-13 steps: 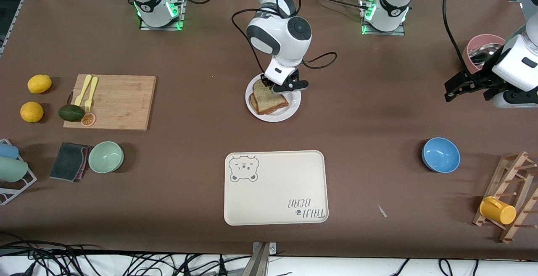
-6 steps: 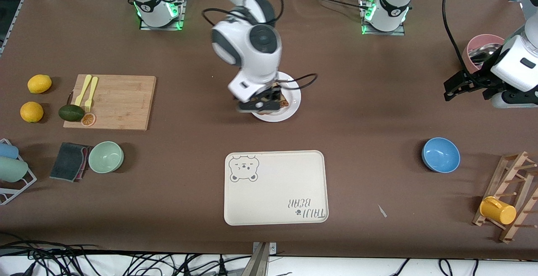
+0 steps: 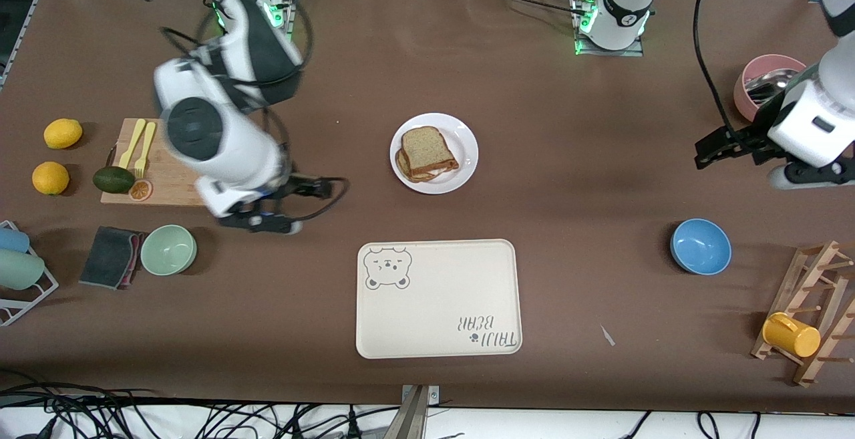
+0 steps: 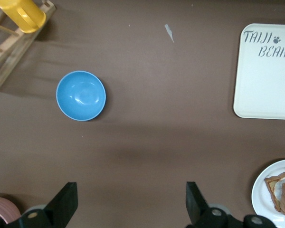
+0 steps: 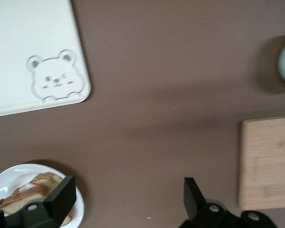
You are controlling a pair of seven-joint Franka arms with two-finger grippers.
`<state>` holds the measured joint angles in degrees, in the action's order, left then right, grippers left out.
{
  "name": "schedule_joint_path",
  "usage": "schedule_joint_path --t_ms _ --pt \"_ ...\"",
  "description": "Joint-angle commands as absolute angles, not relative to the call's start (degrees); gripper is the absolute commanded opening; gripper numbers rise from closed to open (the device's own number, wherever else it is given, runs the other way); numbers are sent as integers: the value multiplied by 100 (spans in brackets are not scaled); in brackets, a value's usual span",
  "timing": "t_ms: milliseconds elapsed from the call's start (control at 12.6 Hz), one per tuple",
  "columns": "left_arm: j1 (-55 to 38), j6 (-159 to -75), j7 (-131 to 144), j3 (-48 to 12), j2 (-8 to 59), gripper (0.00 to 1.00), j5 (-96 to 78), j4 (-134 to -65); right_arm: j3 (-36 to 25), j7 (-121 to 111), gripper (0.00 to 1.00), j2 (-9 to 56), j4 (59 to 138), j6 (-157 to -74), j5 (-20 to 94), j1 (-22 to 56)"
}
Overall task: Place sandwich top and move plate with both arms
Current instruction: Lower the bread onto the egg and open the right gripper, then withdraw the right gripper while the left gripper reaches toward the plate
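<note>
The sandwich top (image 3: 427,147), a speckled tan slice with a brown crust, lies on another slice on the round white plate (image 3: 464,158) in the middle of the table. Nothing grips it. My right gripper (image 3: 280,208) hangs open and empty over bare table between the plate and the cutting board. The right wrist view shows its gripper (image 5: 128,185) with one finger (image 5: 61,197) in front of the plate's rim (image 5: 9,178). My left gripper (image 3: 728,150) waits open in the air beside the pink bowl. The left wrist view shows that gripper (image 4: 131,187) over bare table, with the plate (image 4: 268,187) at one edge.
A cream bear tray (image 3: 437,299) lies nearer the camera than the plate. At the right arm's end are a cutting board (image 3: 194,158) with forks, an avocado (image 3: 113,179), lemons and a green bowl (image 3: 168,249). At the left arm's end are a blue bowl (image 3: 700,246), a pink bowl (image 3: 768,81) and a rack with a yellow mug (image 3: 791,335).
My right gripper opened and left the top slice on the sandwich. It then swung away from the plate toward the cutting board. The left arm barely shifted.
</note>
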<state>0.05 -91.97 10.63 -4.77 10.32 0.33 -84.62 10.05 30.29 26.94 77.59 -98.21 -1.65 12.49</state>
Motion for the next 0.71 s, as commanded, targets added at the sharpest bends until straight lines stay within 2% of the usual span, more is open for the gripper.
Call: schedule_joint_path --t_ms 0,317,634 --pt "87 -9202 1073 -492 1222 100 -437 -8559 503 2569 100 2050 8129 -9580 -9 1327" --pt "237 -9385 958 -518 1125 100 -809 -9130 -69 1945 100 1337 8297 -9177 -18 1327" --pt "211 -10553 905 -852 1002 100 -1308 -10315 -588 1012 100 871 8674 -9088 -9 1327"
